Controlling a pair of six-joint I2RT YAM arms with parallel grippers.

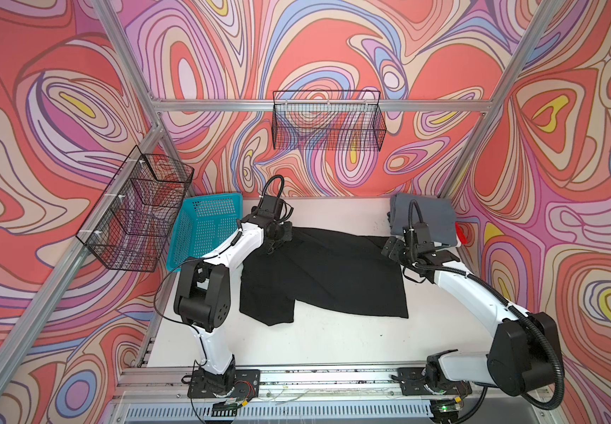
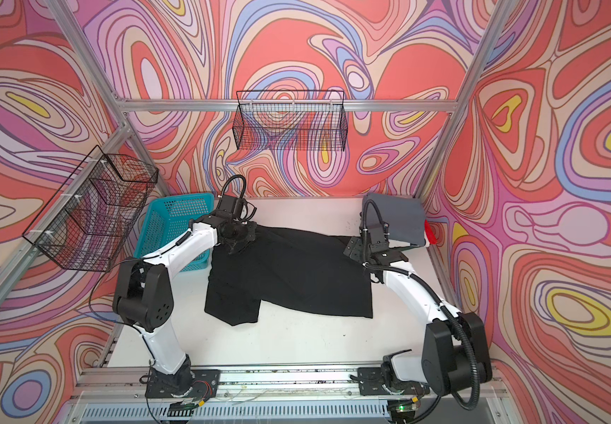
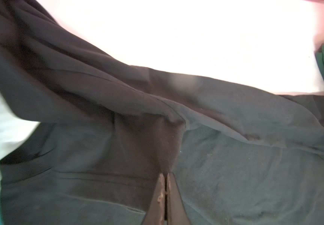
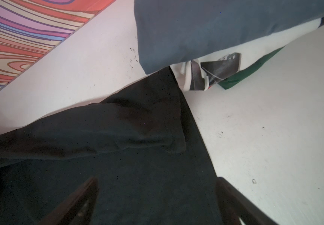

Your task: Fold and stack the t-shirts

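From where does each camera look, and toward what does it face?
Top view: high over the front edge, looking down at the table; left arm, right arm, black shirt between.
Top view: same head, same direction; both arms, grey shirt far right.
Left wrist: on the left arm, looking along the shut left gripper pinching the black shirt.
Right wrist: on the right arm, looking past the open right gripper at both shirts.
Shared: every view shows the black shirt.

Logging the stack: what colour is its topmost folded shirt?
Slate grey: the folded cloth t-shirt, clearest in a top view.
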